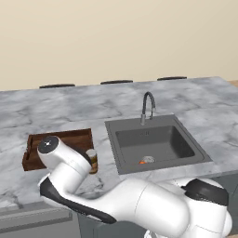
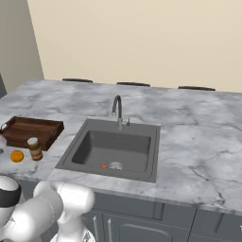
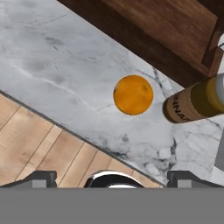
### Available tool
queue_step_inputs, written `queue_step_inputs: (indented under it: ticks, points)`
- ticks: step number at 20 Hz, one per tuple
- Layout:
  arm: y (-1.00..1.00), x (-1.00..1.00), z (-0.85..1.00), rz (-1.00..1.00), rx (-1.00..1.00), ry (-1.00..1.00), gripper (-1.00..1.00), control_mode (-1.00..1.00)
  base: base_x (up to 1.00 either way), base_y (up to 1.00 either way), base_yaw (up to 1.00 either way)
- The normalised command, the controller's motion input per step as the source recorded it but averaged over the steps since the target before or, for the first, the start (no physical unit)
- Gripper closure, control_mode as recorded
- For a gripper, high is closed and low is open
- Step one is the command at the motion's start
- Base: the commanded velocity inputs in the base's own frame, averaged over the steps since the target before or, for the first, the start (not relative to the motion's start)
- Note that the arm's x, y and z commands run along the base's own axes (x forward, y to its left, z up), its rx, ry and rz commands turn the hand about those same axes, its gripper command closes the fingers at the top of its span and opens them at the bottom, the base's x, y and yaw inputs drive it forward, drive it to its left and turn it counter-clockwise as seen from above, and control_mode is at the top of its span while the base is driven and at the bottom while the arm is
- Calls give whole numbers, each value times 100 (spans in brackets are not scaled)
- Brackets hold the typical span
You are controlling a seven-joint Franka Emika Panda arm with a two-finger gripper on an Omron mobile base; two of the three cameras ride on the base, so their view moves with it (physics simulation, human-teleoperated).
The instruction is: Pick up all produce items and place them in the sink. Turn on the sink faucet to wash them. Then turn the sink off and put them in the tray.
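While the tool (image 3: 112,177) hung with its tips spread wide and nothing between them, the round orange fruit (image 3: 133,95) lay on the grey marble bench (image 3: 57,65) below it, apart from both tips. Just beside the fruit stood the brown jar (image 3: 192,104) with its pale lid, and past both of them ran the wall of the dark wooden tray (image 3: 166,30). From the right base view the fruit (image 2: 17,156) sat near the bench's front edge, next to the jar (image 2: 34,149) and just in front of the tray (image 2: 28,130), with the sink (image 2: 113,149) well apart to the side. Down in the dark basin a small orange-red carrot-like piece (image 2: 104,166) rested close by the round silver drain (image 2: 116,165). At the back rim of the sink rose the gooseneck faucet (image 2: 117,111), its spout arched over the basin. No water could be made out at the spout.
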Motion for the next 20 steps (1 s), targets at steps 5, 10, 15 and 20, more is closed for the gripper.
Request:
queue_step_inputs:
  ticks: [5, 10, 15, 20]
  points:
    - [0, 18, 0, 1, 0, -3, -100, -100, 0, 0, 0]
    - [0, 14, 0, 1, 0, -3, -100, -100, 0, 0, 0]
    - [0, 13, 0, 0, 0, -3, -100, -100, 0, 0, 0]
    - [-2, 9, 0, 0, 0, -4, -100, -100, 0, 0, 0]
